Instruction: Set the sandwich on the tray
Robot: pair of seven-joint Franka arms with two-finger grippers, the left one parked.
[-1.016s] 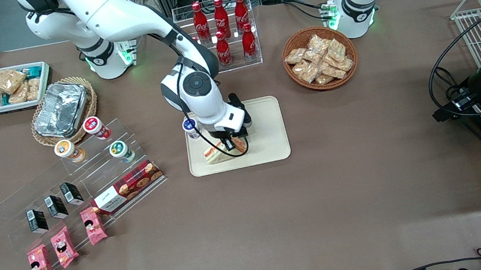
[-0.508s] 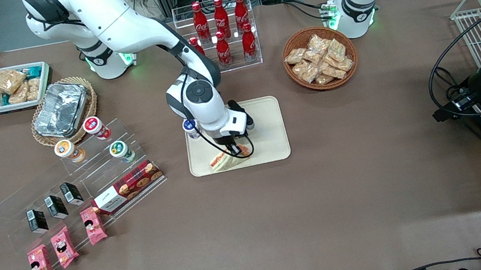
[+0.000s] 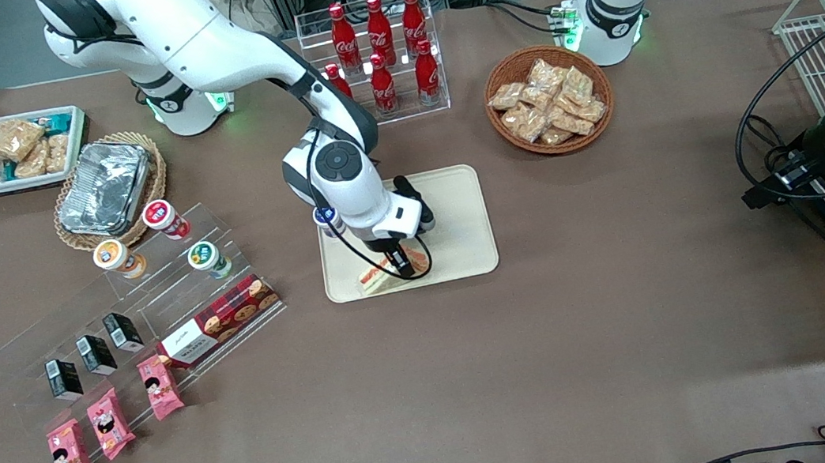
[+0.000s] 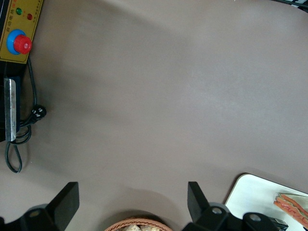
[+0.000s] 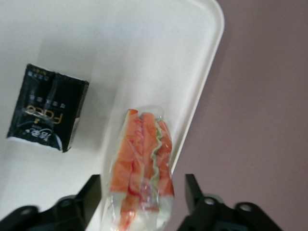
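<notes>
On the tray's (image 3: pixel 457 209) edge nearest the front camera, the front view shows the sandwich (image 3: pixel 378 276) lying flat, with the gripper (image 3: pixel 402 263) low over its end. A small cup (image 3: pixel 326 220) sits at the tray's corner beside the arm, and a rack of red cola bottles (image 3: pixel 379 37) stands farther from the camera.

In the left wrist view only a corner of the tray (image 4: pixel 250 195) and the sandwich's tip (image 4: pixel 291 204) appear.

In the right wrist view the gripper (image 5: pixel 143 195) is spread, its fingers clear on either side of the sandwich (image 5: pixel 143 168), which rests beside the tray's rim (image 5: pixel 209 62); a black packet (image 5: pixel 47 108) lies nearby. The wedge looks light and soft, its clear wrap probably slippery; a gentle hold across the bread faces seems safest.
</notes>
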